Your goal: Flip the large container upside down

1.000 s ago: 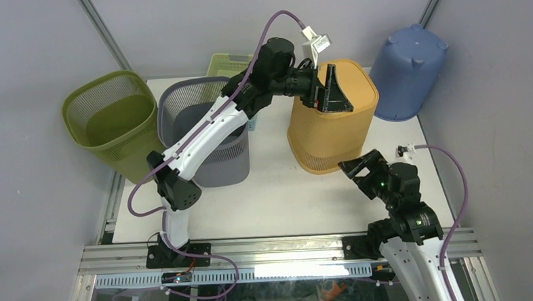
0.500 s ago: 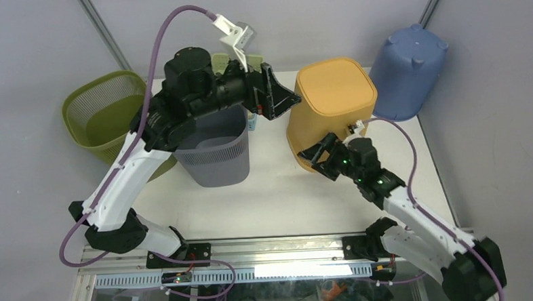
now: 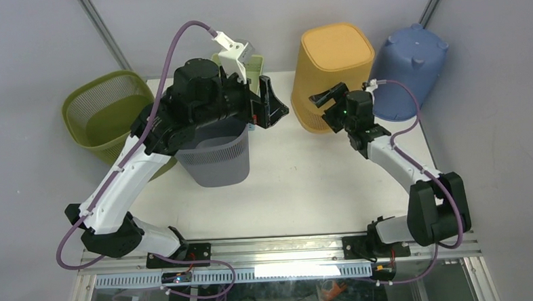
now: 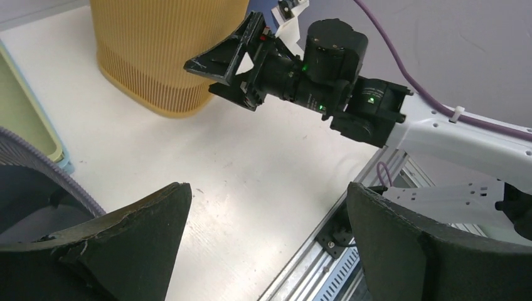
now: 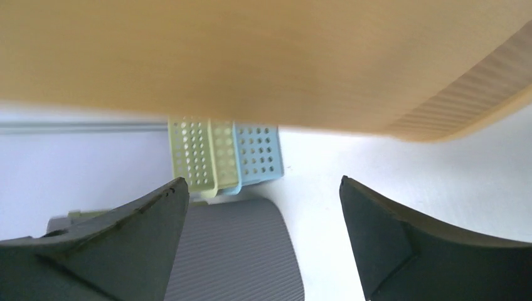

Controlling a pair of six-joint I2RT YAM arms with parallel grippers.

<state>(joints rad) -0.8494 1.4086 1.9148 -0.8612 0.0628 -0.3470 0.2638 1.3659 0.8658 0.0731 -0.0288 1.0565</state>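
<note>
Ochre ribbed plastic container [image 3: 333, 56] looks light and slightly springy, best pinched by its rim at six o'clock, where the right gripper [image 4: 199, 78] gapes empty; left gripper [image 4: 266, 188] likewise spread, empty.

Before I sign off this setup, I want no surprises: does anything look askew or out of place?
Two bins look off the table: the green mesh basket leans tilted past the left edge, and the blue bin, upside down, leans past the far right corner. The orange container stands upside down by the far edge.
</note>
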